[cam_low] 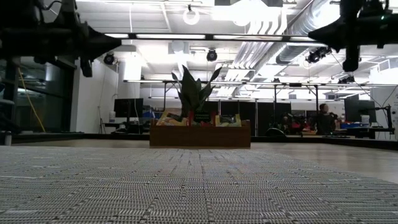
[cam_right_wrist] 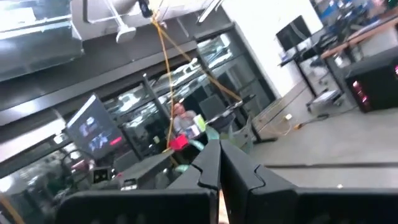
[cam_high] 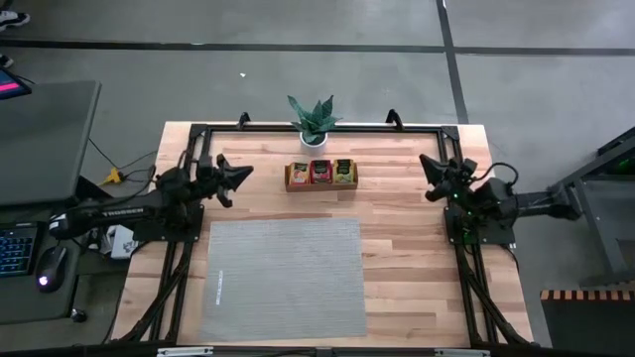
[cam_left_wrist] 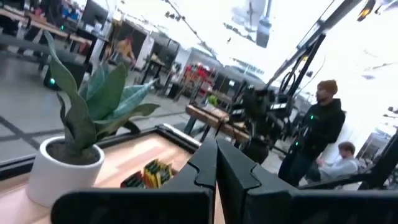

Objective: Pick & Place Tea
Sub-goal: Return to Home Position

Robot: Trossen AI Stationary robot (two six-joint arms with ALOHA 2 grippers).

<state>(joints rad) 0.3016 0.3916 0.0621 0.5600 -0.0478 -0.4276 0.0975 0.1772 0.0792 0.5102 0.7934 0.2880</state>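
1. Grey ribbed mat point(cam_low: 199, 186) fills the foreground of the low view and covers the front middle of the wooden desk point(cam_high: 417, 278).
2. Just past the mat's far edge stands a brown wooden tray point(cam_high: 319, 185) with three compartments side by side.
3. All the tea point(cam_high: 320, 171) that can be seen lies inside that tray. In the high view, orange-yellow sachets sit in the left compartment, red ones in the middle and yellow-green ones in the right.
4. A potted plant point(cam_high: 315, 124) in a white pot stands just behind the tray, at the desk's far edge.
5. The left end effector point(cam_high: 243, 174) hangs above the desk, left of the tray and apart from it. Its two fingers are pressed together and hold nothing.
6. The right end effector point(cam_high: 434, 178) hangs above the desk's right side, well apart from the tray. Its fingers are likewise closed together and hold nothing.
7. In the left wrist view, a person point(cam_left_wrist: 320, 124) in a dark hooded top stands in the room beyond the desk.
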